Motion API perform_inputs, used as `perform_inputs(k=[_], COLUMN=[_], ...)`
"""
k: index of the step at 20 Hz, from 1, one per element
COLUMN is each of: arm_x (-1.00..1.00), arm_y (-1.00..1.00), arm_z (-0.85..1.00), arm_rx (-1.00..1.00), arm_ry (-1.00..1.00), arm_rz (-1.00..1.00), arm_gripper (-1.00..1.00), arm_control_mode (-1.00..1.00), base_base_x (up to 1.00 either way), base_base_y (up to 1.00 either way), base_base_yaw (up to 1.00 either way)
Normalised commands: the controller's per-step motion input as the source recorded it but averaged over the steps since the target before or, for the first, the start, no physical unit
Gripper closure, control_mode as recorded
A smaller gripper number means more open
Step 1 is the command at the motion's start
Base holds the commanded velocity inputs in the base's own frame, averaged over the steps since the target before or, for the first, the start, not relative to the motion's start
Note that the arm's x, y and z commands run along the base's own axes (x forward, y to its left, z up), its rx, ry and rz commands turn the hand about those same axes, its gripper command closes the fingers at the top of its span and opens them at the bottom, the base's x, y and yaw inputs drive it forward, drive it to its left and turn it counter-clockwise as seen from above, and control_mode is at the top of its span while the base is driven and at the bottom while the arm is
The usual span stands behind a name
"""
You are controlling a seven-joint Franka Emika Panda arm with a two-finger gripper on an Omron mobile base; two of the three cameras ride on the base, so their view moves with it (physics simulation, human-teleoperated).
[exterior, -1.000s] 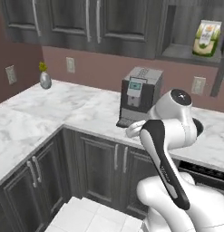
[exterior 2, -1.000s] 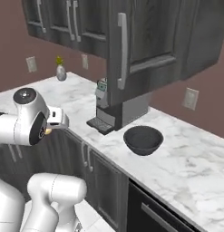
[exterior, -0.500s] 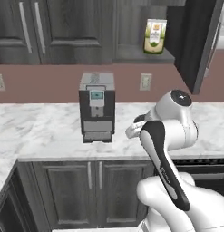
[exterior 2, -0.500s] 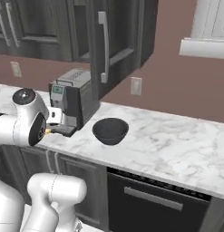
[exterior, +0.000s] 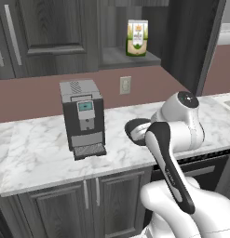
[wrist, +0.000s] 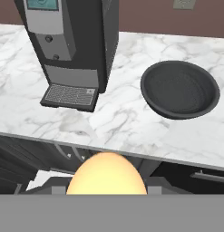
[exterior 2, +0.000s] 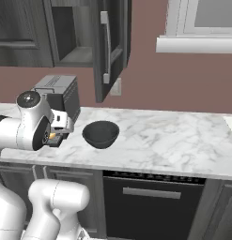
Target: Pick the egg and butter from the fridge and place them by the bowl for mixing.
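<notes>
Gripper (exterior 2: 55,136) is part-closed around the egg (wrist: 106,174), which sits at the bottom centre of the hand view between the finger tips; in the right base view a small orange spot shows at the hand, left of centre. Arm is folded up tight, elbow high, hand tucked close to the body at counter-edge height, camera looking forward and down over the marble counter (wrist: 131,122). Bowl (wrist: 180,89) on the counter at right of the hand view, upright, nothing inside it. Same bowl (exterior 2: 101,134) is centre-left in the right base view, just beside the hand. Coffee machine (wrist: 70,41) upper left of the hand view, near the bowl, not touching. Box (exterior: 137,38) on the open shelf, top centre of the left base view.
</notes>
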Motion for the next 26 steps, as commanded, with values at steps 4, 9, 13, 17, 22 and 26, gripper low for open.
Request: perform_inputs(k=[4,9,13,17,22,26], arm_x=[0.0,0.0,0.0,0.0,0.0,0.0], arm_y=[0.0,0.0,0.0,0.0,0.0,0.0], arm_z=[0.0,0.0,0.0,0.0,0.0,0.0], arm_rx=[0.0,0.0,0.0,0.0,0.0,0.0], arm_ry=[0.0,0.0,0.0,0.0,0.0,0.0], arm_rz=[0.0,0.0,0.0,0.0,0.0,0.0], arm_gripper=[1.0,1.0,1.0,1.0,1.0,1.0], arm_control_mode=[1.0,1.0,1.0,1.0,1.0,1.0], base_base_x=[0.28,0.32,0.42,0.45,0.32,0.23], base_base_y=[0.38,0.33,0.31,0.26,0.28,0.17], base_base_yaw=[-0.3,-0.09,0.0,0.0,0.0,0.0])
